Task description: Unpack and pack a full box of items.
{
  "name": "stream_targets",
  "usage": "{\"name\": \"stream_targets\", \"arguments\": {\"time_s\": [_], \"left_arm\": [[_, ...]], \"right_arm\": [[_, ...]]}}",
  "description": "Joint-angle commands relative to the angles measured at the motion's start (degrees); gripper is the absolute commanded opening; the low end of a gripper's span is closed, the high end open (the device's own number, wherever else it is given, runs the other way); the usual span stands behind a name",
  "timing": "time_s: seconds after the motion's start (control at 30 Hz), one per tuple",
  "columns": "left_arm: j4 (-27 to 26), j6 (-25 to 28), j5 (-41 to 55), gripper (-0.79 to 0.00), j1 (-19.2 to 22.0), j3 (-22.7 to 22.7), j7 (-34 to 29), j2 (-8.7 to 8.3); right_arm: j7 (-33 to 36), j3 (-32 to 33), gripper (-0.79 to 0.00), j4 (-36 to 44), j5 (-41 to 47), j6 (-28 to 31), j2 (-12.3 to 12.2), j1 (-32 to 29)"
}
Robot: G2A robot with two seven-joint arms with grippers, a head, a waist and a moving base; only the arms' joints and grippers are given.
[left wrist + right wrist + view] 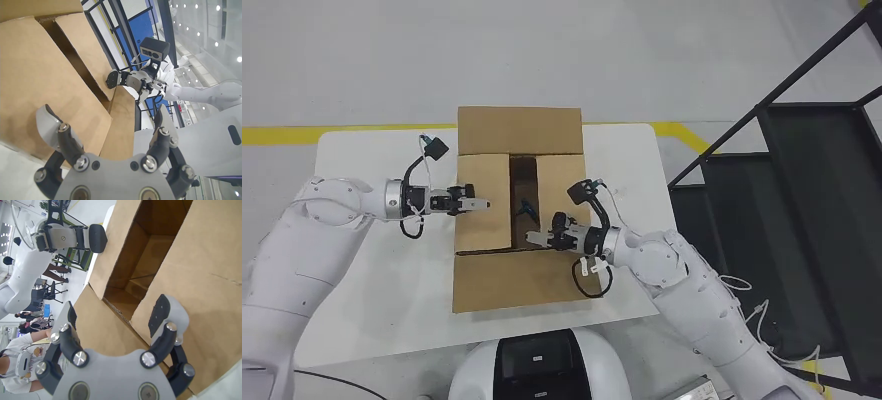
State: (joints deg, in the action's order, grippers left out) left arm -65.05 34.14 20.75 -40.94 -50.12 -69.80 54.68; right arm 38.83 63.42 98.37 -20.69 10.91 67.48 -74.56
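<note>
Cardboard box (520, 130) sits mid-bench, side flaps folded in with a gap between. Left end effector (474, 203) is released over the left flap (482, 235); right end effector (539, 238) is released near the gap. The board is probably light and stiff, best pinched at a flap's free edge.

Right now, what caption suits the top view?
Left gripper and right gripper, both open, over the flaps of the cardboard box on a white table.
</note>
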Motion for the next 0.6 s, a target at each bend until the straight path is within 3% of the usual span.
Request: {"name": "stream_targets", "arguments": {"time_s": [0.0,0.1,0.3,0.43,0.57], "left_arm": [[0.5,-0.1,-0.3,0.0,0.4,0.3,0.4,0.25],[1.3,-0.2,2.8,0.0,0.7,-0.6,-0.2,0.34],[6.7,-5.9,13.3,0.0,1.2,-6.5,-1.6,-0.69],[8.9,-6.4,19.0,0.0,0.0,-13.3,-3.5,-2.4],[7.6,-6.1,21.5,0.0,-3.1,-19.9,-5.1,-4.36]], "right_arm": [[-0.2,0.2,0.0,0.3,2.4,1.3,0.0,-0.3],[0.2,1.9,0.0,1.4,3.9,1.6,-0.3,-1.2],[2.4,9.6,0.0,8.1,3.0,-2.4,-1.9,-7.1],[6.3,15.4,0.0,11.8,4.7,-5.3,-3.0,-13.0],[11.7,19.6,0.0,13.2,4.6,-10.3,-3.9,-17.8]]}}
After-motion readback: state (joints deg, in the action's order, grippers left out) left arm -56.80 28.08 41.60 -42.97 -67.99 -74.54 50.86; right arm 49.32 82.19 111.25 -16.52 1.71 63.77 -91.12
